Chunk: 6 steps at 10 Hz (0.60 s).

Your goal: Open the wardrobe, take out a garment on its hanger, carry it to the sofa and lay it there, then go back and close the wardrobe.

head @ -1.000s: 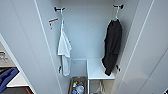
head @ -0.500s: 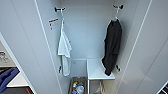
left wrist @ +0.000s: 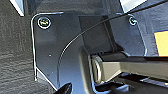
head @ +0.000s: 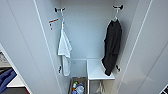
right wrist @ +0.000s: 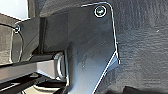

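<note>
The wardrobe (head: 25,50) stands open in the head view, its white doors swung out on both sides. Inside on the right, the black garment (head: 112,45) hangs limp from a thin white hanger (head: 115,15) hooked on a dark bracket. Its lower end drapes onto a white shelf (head: 96,71). A strip of blue (head: 6,78) shows past the left door; I cannot tell whether it is the sofa.
A white short-sleeved shirt (head: 64,47) hangs on the wardrobe's left side. A basket (head: 77,87) with bottles sits on the wardrobe floor beside the shelf. Dark carpet (left wrist: 15,62) lies under both wrist cameras.
</note>
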Motion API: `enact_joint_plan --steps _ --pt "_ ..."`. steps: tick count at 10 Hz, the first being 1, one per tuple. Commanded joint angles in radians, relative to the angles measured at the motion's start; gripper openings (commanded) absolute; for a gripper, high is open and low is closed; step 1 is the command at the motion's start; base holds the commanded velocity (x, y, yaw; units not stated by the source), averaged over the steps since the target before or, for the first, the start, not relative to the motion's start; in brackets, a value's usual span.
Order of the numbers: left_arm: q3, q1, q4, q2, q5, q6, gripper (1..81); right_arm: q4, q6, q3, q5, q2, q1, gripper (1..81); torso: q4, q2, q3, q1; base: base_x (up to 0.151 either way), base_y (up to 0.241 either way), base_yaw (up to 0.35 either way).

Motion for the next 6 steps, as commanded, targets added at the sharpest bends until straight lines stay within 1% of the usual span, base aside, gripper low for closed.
enact_joint_plan --steps 1,2,3,4,5,6 --pt "-0.002 -0.033 0.004 -0.001 0.048 0.0 81.1 0.008 -0.082 -0.083 -0.148 0.095 0.015 81.1 0.0 0.0 0.0 0.0 0.0 0.0 0.0" --pt "-0.003 -0.033 0.004 0.002 0.048 0.0 81.1 0.094 -0.167 -0.077 -0.156 0.098 0.023 81.1 0.0 0.0 0.0 0.0 0.0 0.0 0.0" --pt "-0.003 -0.033 0.0 0.005 0.049 0.0 81.1 0.226 -0.313 -0.077 -0.161 0.101 0.032 81.1 0.0 0.0 0.0 0.0 0.0 0.0 0.0" --pt "-0.003 -0.033 -0.002 0.008 0.054 0.0 81.1 0.409 -0.508 -0.077 -0.162 0.1 0.044 81.1 0.0 0.0 0.0 0.0 0.0 0.0 0.0" --pt "-0.003 -0.035 -0.002 0.01 0.054 0.002 81.1 0.584 -0.676 -0.077 -0.162 0.101 0.055 81.1 0.0 0.0 0.0 0.0 0.0 0.0 0.0" --pt "-0.003 -0.036 -0.002 0.013 0.054 0.006 81.1 0.687 -0.732 -0.075 -0.161 0.104 0.062 81.1 0.0 0.0 0.0 0.0 0.0 0.0 0.0"
